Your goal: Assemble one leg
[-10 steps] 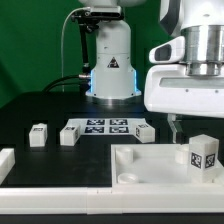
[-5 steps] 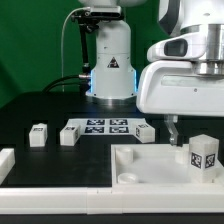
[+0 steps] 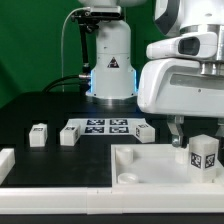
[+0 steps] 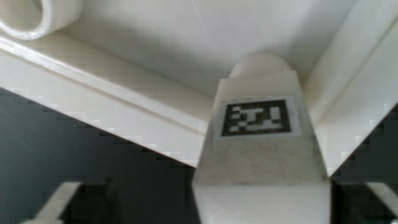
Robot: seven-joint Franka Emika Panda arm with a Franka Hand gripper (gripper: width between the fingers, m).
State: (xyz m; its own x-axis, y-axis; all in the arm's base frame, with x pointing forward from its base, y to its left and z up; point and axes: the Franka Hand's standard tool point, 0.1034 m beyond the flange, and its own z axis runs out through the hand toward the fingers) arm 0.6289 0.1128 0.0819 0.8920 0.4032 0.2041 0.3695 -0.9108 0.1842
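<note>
One leg (image 3: 203, 155), a white block with a black-and-white tag, stands upright in the near right corner of the large white square part (image 3: 150, 165). My gripper (image 3: 195, 132) hangs just above it, open, with one finger (image 3: 175, 129) visible beside the leg. In the wrist view the leg (image 4: 258, 140) rises between my two fingers (image 4: 63, 200), with a gap on one side. My gripper (image 4: 214, 205) is not closed on it. Three more legs (image 3: 39, 135), (image 3: 69, 134), (image 3: 144, 131) lie on the black table.
The marker board (image 3: 105, 126) lies between the loose legs. A white part (image 3: 5, 160) sits at the exterior view's left edge. The robot base (image 3: 110, 60) stands behind. A round corner socket (image 4: 36, 15) of the square part shows in the wrist view.
The arm's hand has shifted slightly toward the exterior view's left over the standing leg. The leg and other parts have not moved.
</note>
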